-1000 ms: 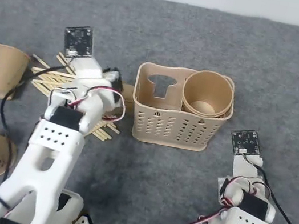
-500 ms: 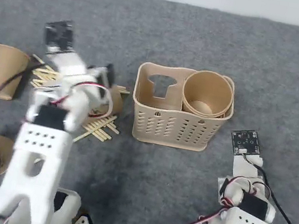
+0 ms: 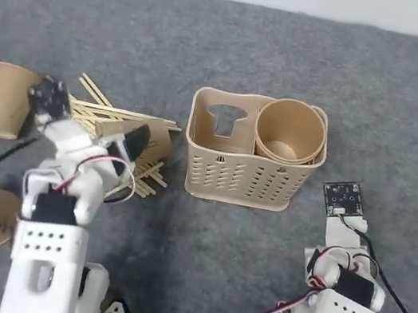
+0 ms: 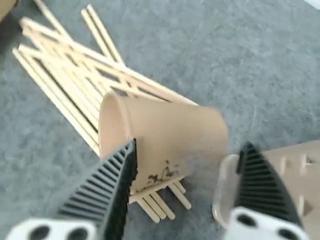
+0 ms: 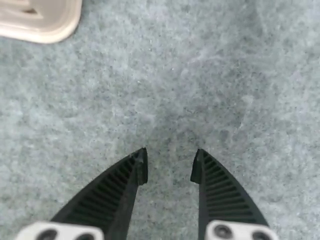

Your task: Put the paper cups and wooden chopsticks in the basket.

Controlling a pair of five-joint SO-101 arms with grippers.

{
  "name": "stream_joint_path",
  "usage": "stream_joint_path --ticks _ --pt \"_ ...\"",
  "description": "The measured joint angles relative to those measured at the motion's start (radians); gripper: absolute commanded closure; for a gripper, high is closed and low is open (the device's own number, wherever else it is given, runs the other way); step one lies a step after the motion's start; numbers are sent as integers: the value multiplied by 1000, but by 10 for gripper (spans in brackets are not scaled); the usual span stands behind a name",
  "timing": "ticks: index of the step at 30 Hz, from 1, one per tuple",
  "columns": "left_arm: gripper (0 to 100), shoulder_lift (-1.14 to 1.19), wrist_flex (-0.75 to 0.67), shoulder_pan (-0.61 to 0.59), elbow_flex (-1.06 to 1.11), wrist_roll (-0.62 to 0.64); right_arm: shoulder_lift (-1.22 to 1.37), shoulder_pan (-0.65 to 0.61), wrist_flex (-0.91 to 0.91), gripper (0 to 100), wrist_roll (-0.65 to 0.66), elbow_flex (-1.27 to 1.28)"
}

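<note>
Hovering with our left gripper [image 4: 190,147] spread wide, we see the paper cup [image 4: 160,135] on its side just ahead of the jaws, resting on the wooden chopsticks [image 4: 65,85]. Light and crushable, it likely needs a gentle pinch at its stiffer rim.

high: overhead, facing down | wrists: close, looking past own fingers [image 5: 120,192] (carpet [image 5: 200,75] below) | shared: basket [image 3: 237,179] corner
</note>
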Motion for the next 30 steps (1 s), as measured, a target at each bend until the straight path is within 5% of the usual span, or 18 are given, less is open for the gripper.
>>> stream_joint_path --ticks 14,21,30 --pt "666 -11 -14 2 26 55 0 0 0 837 0 0" --pt "666 -9 255 -23 -224 55 0 0 0 837 0 0" --pt "666 69 224 -35 -221 54 0 0 0 837 28 0"
